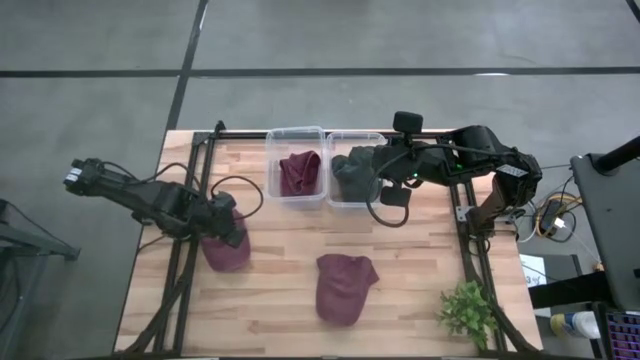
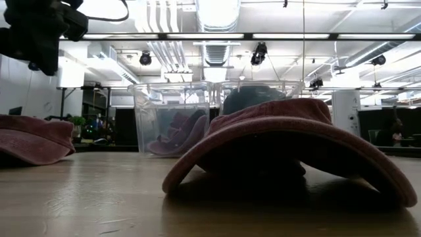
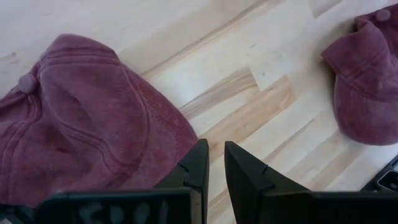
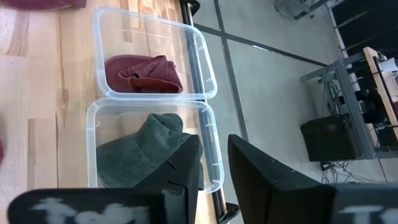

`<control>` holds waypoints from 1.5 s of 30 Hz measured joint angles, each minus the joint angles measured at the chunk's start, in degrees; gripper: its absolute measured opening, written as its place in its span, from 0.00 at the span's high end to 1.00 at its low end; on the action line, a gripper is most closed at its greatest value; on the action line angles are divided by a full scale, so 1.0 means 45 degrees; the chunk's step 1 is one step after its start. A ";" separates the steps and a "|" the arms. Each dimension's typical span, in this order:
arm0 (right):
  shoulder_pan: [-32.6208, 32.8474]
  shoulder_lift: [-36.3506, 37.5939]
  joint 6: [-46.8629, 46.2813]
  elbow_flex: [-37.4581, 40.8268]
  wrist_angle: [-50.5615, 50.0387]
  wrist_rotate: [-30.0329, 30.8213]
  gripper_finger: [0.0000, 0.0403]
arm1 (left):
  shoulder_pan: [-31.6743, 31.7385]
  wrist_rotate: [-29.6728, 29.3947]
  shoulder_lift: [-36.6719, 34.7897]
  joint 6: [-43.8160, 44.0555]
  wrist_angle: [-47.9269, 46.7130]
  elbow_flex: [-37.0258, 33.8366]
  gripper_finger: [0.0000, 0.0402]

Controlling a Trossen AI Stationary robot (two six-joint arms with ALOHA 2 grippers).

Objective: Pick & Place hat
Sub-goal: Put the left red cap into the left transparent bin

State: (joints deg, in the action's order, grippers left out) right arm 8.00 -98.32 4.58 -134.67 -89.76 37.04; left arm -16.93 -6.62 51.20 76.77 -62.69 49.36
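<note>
A maroon hat [image 1: 226,250] lies on the table's left part, crown up; it also shows in the left wrist view [image 3: 81,124]. My left gripper [image 1: 232,222] hangs above its right edge, clear of it, with its fingers [image 3: 200,163] close together and empty. A second maroon hat [image 1: 345,288] lies at the table's middle front. A third maroon hat [image 4: 143,74] lies in the left clear bin [image 1: 272,160]. A dark grey hat [image 4: 140,152] lies in the right clear bin [image 1: 356,135]. My right gripper [image 4: 214,158] hovers over that bin, slightly open.
The two clear bins stand side by side at the table's far edge. A small green plant [image 1: 467,312] stands at the front right corner. Dark rails [image 1: 190,200] run along the table's left and right sides. Bare wood lies between the hats.
</note>
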 joint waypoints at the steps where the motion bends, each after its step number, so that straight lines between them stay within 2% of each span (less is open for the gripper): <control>1: -0.0003 0.0000 0.0000 0.0000 0.0000 0.0000 0.80 | 0.0000 -0.0051 0.0005 -0.0009 0.0003 0.0000 0.89; 19: -0.0002 0.0000 -0.0018 0.0000 -0.0005 0.0000 0.82 | 0.0000 -0.0110 0.0000 -0.1317 0.0018 0.0000 0.89; 40: -0.0003 0.0000 0.0019 0.0000 -0.0010 0.0000 0.79 | 0.0000 -0.0073 0.0000 -0.2279 0.0019 -0.0081 0.89; 45: 0.0001 0.0000 0.0022 0.0000 -0.0010 -0.0001 0.81 | 0.0000 -0.0072 0.0002 -0.1870 0.0035 -0.0389 0.89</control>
State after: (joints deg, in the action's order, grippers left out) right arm 8.01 -98.32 4.68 -134.67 -89.80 37.03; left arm -16.93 -6.94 51.21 68.35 -62.53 47.61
